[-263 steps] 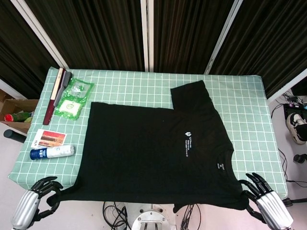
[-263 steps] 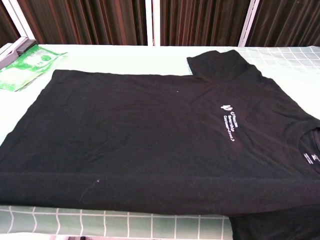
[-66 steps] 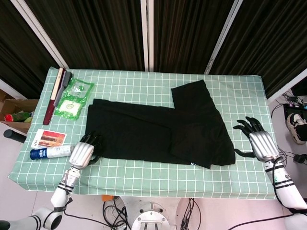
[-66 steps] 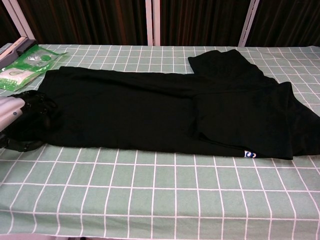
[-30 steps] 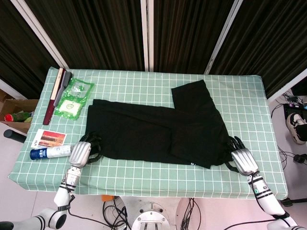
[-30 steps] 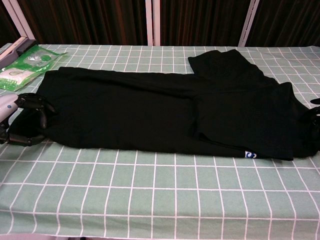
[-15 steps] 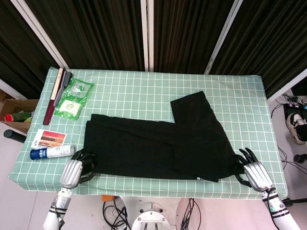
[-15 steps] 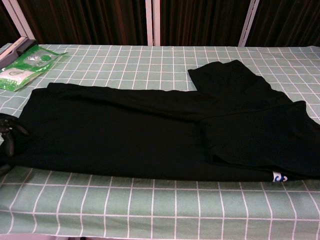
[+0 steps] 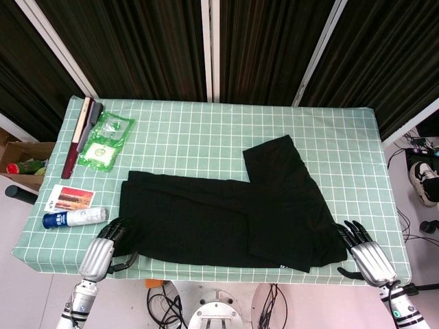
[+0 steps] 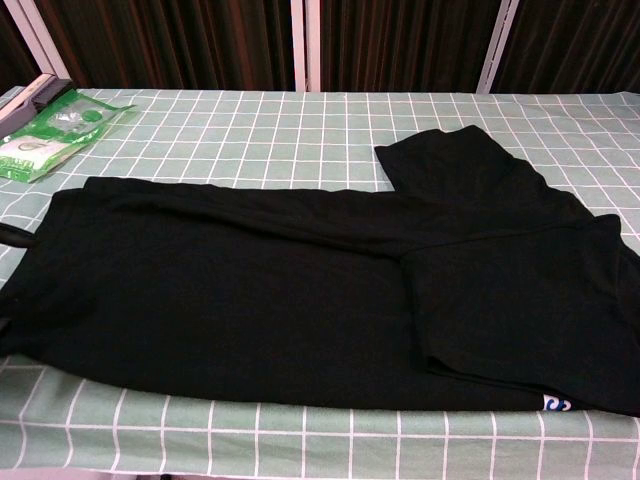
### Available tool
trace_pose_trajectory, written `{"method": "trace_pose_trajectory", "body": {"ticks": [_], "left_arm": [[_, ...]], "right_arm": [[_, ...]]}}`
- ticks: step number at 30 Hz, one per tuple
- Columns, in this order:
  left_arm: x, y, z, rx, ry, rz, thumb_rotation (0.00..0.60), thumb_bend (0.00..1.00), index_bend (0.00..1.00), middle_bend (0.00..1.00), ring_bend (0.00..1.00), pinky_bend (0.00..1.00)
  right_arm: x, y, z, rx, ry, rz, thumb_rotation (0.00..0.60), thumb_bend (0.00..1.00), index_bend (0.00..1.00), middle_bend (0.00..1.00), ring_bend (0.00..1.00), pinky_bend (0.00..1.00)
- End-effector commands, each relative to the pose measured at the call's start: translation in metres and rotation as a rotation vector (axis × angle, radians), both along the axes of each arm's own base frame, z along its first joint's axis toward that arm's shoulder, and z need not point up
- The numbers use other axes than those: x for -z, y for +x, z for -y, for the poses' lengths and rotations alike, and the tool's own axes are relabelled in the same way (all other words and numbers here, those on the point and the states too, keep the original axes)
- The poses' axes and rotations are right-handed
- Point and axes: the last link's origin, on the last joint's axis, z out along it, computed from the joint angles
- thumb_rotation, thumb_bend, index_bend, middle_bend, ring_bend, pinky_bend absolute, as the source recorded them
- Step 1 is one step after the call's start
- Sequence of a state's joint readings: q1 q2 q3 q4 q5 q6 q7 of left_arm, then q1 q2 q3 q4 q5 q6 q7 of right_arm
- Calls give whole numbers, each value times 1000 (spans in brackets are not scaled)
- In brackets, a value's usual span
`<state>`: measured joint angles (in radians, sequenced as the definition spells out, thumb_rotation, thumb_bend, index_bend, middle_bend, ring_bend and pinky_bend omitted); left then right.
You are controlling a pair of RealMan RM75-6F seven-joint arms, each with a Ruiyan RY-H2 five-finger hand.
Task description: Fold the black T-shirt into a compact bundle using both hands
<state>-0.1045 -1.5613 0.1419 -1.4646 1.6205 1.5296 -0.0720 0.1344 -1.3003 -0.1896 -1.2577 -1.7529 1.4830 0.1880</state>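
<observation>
Lying half-folded, the black T-shirt point(image 9: 226, 223) looks soft and limp; best gripped at its end corners. Left robot hand point(image 9: 103, 252) and right robot hand point(image 9: 365, 258) touch those ends; grip unclear.

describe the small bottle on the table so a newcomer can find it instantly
Start at the green checked tablecloth and go to its left edge, near the front corner. The small white cylindrical bottle with a blue cap lies on its side there, just in front of a red-and-white printed card. It is the only round item; its neighbours are flat.

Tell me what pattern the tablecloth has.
The tablecloth is green with a white grid, clearest in the head view.
</observation>
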Motion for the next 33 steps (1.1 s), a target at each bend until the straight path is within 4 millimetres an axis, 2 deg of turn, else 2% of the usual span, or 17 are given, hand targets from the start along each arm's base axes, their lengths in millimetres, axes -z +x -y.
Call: {"method": "trace_pose_trajectory", "body": {"ticks": [1,4,7,10,13,16,22,28,33], "left_arm": [[-26,7,-10,25,52,7,428,314,190,130,77,178],[-42,10,-20,28,74,10,428,314,190,130,77,178],[-56,11,-36,26,109,-18,432,314,196,130,77,177],[-64,13,-47,17,130,-37,442,314,206,130,77,177],[-68,13,-53,7,136,-46,452,314,212,130,77,176],[-69,11,-56,-3,139,-56,464,314,223,130,77,176],[-66,6,-56,-24,125,-87,481,314,230,130,77,171],[-67,-1,-57,-68,126,-73,488,314,230,130,77,171],[-69,-5,-56,-89,141,-59,491,314,230,130,77,171]], "right_arm": [[-30,27,20,-97,-31,20,600,24,41,144,0,0],[-42,50,57,-135,-53,56,600,75,88,180,0,7],[-40,85,117,-153,-47,55,600,208,210,256,0,37],[-25,117,173,-138,-20,34,600,261,274,264,2,57],[-6,142,216,-123,5,0,600,317,312,267,2,63],[22,165,256,-98,35,-65,600,330,314,265,2,65],[70,185,303,-39,65,-171,600,342,318,262,2,68],[102,186,328,21,67,-254,600,351,324,262,2,68],[122,187,338,51,66,-299,600,351,327,259,2,68]]}}
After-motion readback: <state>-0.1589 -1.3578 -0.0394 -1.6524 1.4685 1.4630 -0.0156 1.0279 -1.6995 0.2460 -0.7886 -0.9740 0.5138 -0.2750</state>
